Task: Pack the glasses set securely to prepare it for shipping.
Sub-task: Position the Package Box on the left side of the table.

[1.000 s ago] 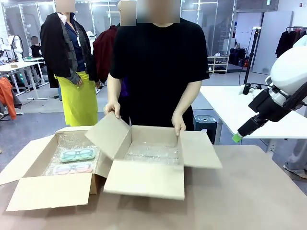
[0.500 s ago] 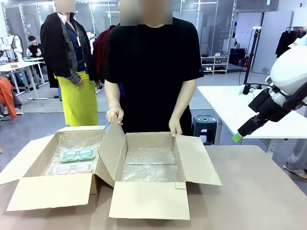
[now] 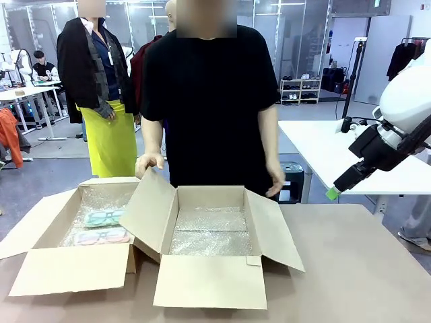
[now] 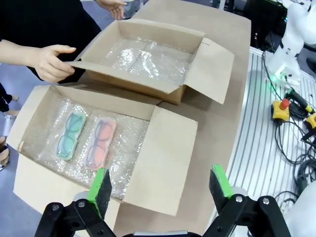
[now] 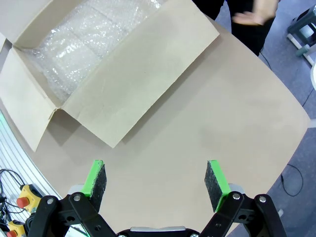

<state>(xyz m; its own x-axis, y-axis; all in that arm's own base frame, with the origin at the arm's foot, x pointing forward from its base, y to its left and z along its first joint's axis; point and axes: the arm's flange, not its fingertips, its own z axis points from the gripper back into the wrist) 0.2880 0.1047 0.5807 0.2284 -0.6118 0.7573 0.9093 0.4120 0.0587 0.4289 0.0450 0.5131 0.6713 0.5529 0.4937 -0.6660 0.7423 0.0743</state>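
Two open cardboard boxes are sitting side by side on the brown tabletop (image 3: pixel 350 269), each lined with bubble wrap: the left box (image 3: pixel 71 269) and the right box (image 3: pixel 209 282), their flaps touching where they meet. One person in a black shirt (image 3: pixel 209 101) is standing at the far side, one hand (image 3: pixel 149 163) resting at the raised flap between the boxes, the other hand (image 3: pixel 275 183) hanging free above the right box's far corner. Two arms are hovering clear of the boxes: the left gripper (image 4: pixel 160 190) is hanging off to the side of the left box with its fingers spread wide and empty, and the right gripper (image 5: pixel 156 181) is hanging over bare tabletop, fingers likewise apart and holding nothing. Two wrapped pairs of glasses are lying next to each other inside the left box: the mint-green pair (image 4: pixel 70 136) and the pink pair (image 4: pixel 100 143).
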